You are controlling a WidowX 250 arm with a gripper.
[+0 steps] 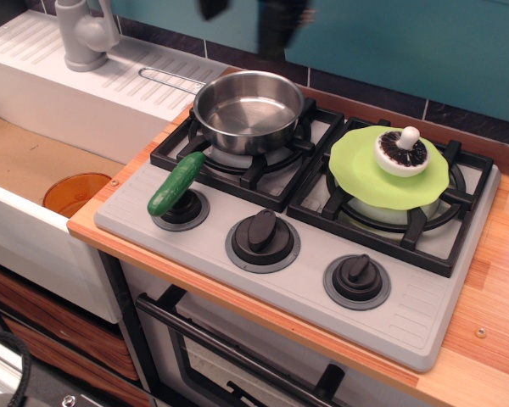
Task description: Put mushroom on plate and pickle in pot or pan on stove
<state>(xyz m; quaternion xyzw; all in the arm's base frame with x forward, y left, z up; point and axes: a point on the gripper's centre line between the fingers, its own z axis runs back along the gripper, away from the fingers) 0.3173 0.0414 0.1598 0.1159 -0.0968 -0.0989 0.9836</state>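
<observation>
- Single view, from above the front corner of the stove (pixel 424 326): the mushroom (pixel 401 151) sits gills-up on the lime-green plate (pixel 365 182) at the right of centre, the plate lying over the right burner grate — so that half of the task looks done.
- The pickle (pixel 176 182) is not yet in the pan (pixel 248 110). It lies at the left of centre, leaning across the leftmost knob (pixel 183 209) with its upper end against the edge of the left grate, just below and to the left of the pan.
- The pan stands empty on the left burner in the upper middle of the frame, its thin wire handle pointing toward the upper left. Getting the pickle into it is, as I judge it, all that remains.
- The pincer (pixel 254 15) shows only as blurred dark shapes at the top edge, above and behind the pan — two dark parts stand apart, so it looks wide and empty, though the blur leaves some doubt.
- Around: two more knobs along the stove's front, a grey tap (pixel 85 34) in the upper left corner, an orange disc (pixel 75 193) low in the sink (pixel 34 157) at the left, bare wooden counter (pixel 492 305) at the right.
- In the way: little. The knob under the pickle and the grate edge beside it may crowd a grasp, and the pan's wall has to be cleared.
</observation>
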